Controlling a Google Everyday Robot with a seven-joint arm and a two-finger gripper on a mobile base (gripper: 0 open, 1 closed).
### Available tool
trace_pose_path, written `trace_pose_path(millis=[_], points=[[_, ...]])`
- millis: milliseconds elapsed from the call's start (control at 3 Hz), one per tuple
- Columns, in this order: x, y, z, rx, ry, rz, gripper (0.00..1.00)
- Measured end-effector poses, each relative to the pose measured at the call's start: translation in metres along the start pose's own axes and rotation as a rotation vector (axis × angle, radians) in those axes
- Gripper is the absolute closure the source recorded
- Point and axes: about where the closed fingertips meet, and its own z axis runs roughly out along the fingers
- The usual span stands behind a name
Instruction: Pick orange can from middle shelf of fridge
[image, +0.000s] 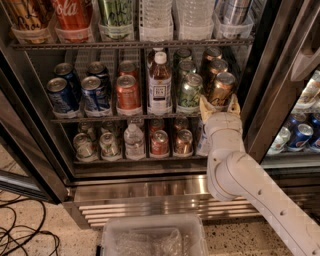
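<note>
My end effector (219, 104) sits spread apart just before the orange can (222, 86), front right on the middle shelf (100, 119) of the fridge (150, 197), and I judge an off-centre advance could knock it backward or clip the green can (189, 92) beside it.

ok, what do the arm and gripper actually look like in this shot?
The arm is off-white: smooth rounded shells, a bulbous joint, and a few small dark dots along the lower link. No cables or sleeves show. The gripper, at the front of the middle shelf by the orange can, has a pale rounded wrist and two short tan fingers.
</note>
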Motion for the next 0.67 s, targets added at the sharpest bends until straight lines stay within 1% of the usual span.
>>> trace_pose_path(millis=[333, 667], points=[[0.003, -0.005, 0.012, 0.034, -0.013, 0.005, 0.37], [-0.003, -0.011, 0.027, 0.073, -0.051, -0.005, 0.37]])
